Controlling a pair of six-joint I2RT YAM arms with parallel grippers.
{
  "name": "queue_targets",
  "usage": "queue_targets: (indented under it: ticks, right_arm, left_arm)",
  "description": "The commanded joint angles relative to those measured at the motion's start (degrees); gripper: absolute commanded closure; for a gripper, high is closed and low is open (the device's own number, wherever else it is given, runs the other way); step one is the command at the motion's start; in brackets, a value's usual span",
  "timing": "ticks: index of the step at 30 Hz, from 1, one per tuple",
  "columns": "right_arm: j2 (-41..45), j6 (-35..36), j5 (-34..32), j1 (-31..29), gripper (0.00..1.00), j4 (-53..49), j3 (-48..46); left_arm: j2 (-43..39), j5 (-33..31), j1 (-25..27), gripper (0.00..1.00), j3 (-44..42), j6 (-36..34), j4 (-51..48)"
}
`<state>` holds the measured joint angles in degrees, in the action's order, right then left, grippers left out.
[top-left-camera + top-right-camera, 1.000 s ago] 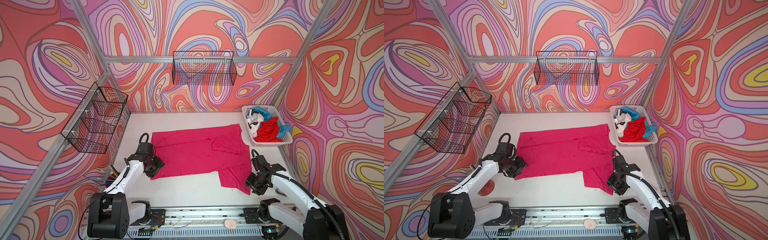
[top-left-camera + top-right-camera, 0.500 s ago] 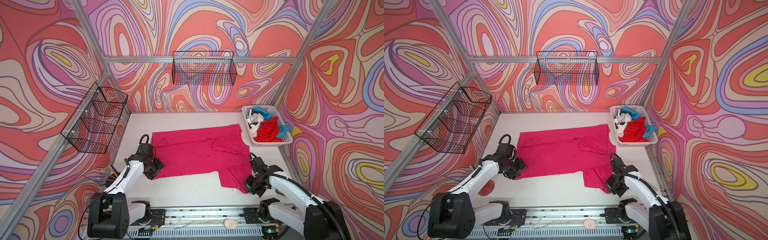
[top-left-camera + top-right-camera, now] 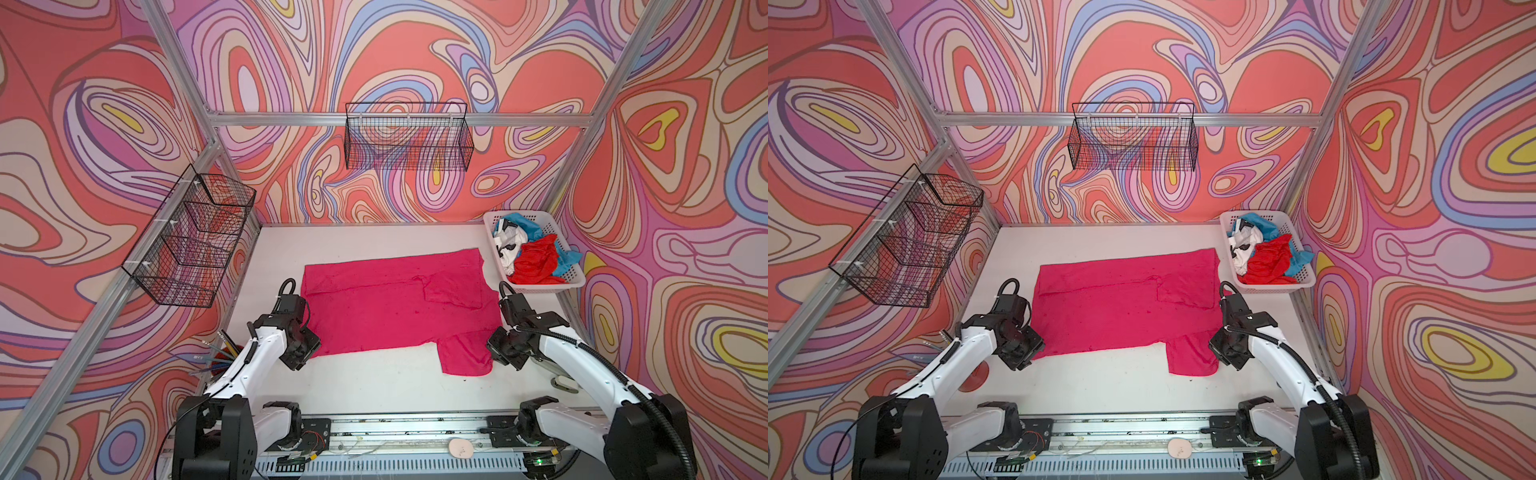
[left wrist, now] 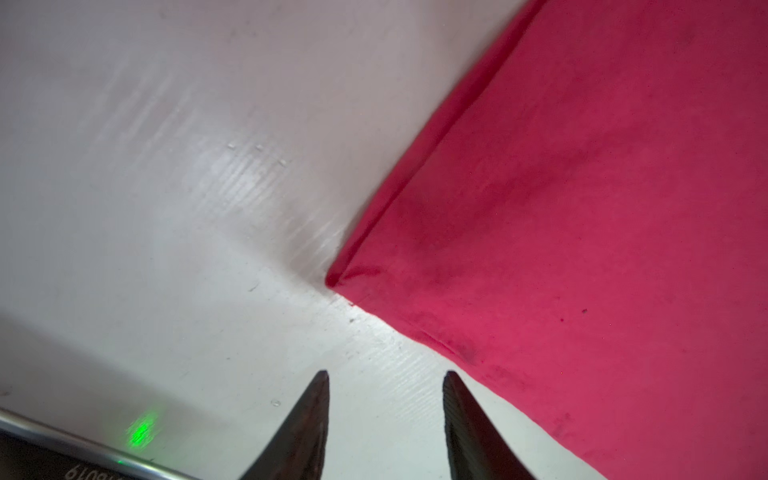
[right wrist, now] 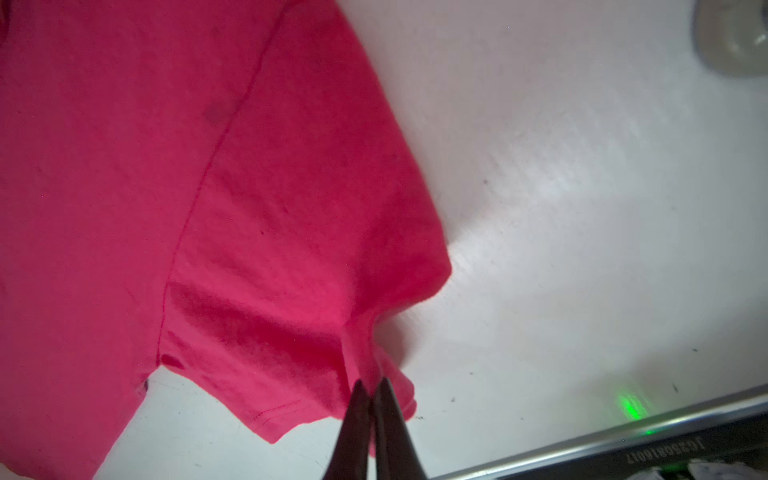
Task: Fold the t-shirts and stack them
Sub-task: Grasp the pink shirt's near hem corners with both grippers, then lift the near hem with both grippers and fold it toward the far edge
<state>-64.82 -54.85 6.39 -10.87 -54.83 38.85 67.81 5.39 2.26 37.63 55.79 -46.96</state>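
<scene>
Four t-shirts (image 3: 395, 307), three baskets (image 3: 544, 287), two grippers (image 4: 384, 376)

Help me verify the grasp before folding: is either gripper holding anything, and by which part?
The right gripper pinches the magenta t-shirt by its near sleeve's edge. The left gripper holds nothing, open beside the shirt's corner.

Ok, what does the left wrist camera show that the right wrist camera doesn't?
Only the left wrist view: a flat, hemmed corner of the magenta t-shirt, with the left pincer open just short of it, gripping nothing.
Only the right wrist view: the shirt's sleeve, puckered where the right pincer is shut on its edge, plus a grey object cut off at the frame's corner.
Both: the same magenta cloth on the white table, a green light spot and a metal rail.
</scene>
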Motion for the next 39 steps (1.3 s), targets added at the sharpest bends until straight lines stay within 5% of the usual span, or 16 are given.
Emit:
queue_targets:
  ticks: [1,26,31,39]
  right_arm:
    - [-0.65,0.84,-1.89,-0.21,1.00,-0.98,1.90]
    - [0.04,1.02,-1.80,-0.23,1.00,0.25,2.37]
    - [-0.30,1.40,-1.62,-0.20,1.00,-0.03,3.54]
    - [-2.86,4.80,-2.15,-0.21,1.00,-2.37,10.00]
  left_arm:
    - [2.16,-4.16,0.20,0.55,1.39,2.16,-2.61]
    - [8.98,-5.99,0.20,0.84,-1.66,3.79,6.78]
    - [8.46,-5.29,0.20,0.99,-2.09,4.19,6.63]
    - [4.88,-5.39,0.20,1.00,4.53,2.42,2.94]
